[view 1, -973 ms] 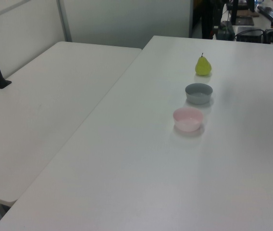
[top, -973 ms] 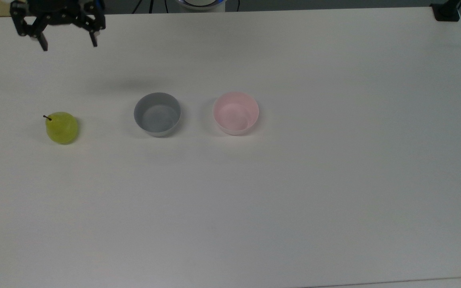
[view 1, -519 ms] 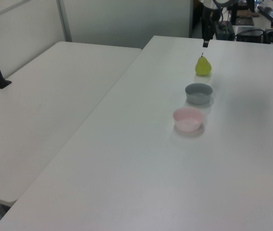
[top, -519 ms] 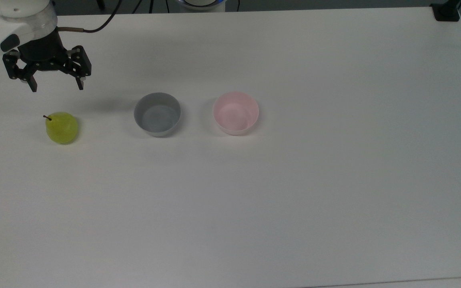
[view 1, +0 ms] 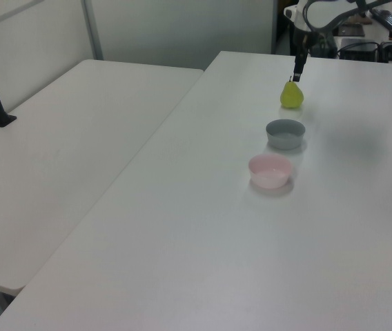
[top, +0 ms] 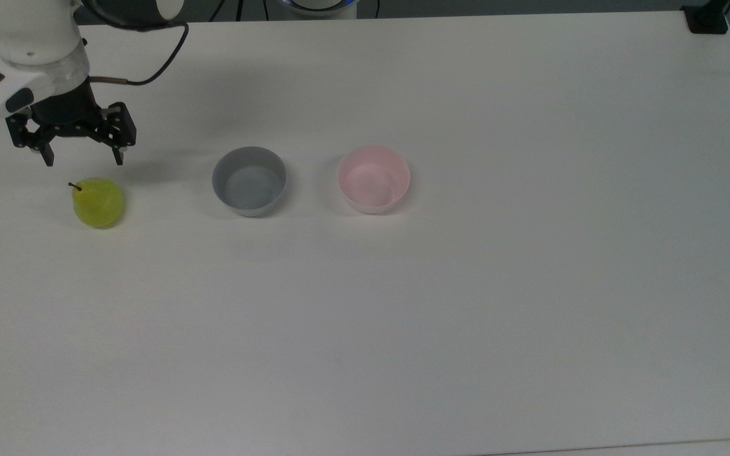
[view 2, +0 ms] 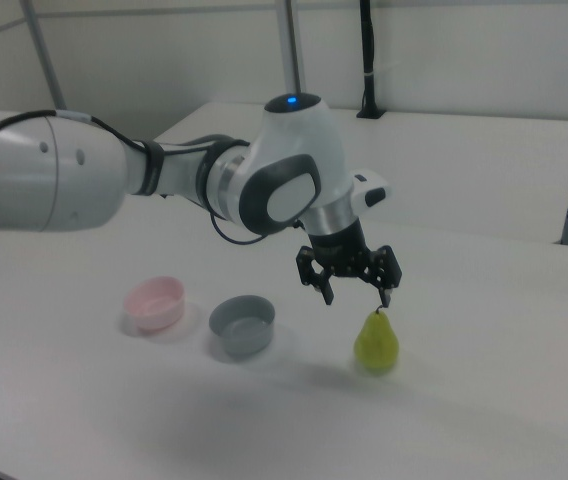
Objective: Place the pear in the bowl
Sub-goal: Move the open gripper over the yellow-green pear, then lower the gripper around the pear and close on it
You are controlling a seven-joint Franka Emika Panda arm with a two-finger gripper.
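Observation:
The yellow-green pear [top: 98, 202] stands upright on the white table [top: 466, 304] at the top view's left, its dark stem up. The pear [view 2: 376, 342] and the pear [view 1: 292, 94] show the same upright pose. My gripper [top: 83, 160] hangs open just above the pear, its black fingers spread wide and nothing between them. In the right view the gripper [view 2: 356, 297] is up and to the left of the pear. The pale pink bowl [top: 373, 178] is empty and sits well to the pear's right in the top view. The pink bowl [view 2: 154, 302] lies at the right view's left.
An empty grey bowl [top: 249, 180] stands between the pear and the pink bowl. The grey bowl [view 2: 242, 324] is close to the pear in the right view. A second white table [view 1: 58, 158] adjoins at the left view's left.
The gripper has come down from the table's far left corner toward the pear and now hovers just above it, still open. Pear and bowls have not moved.

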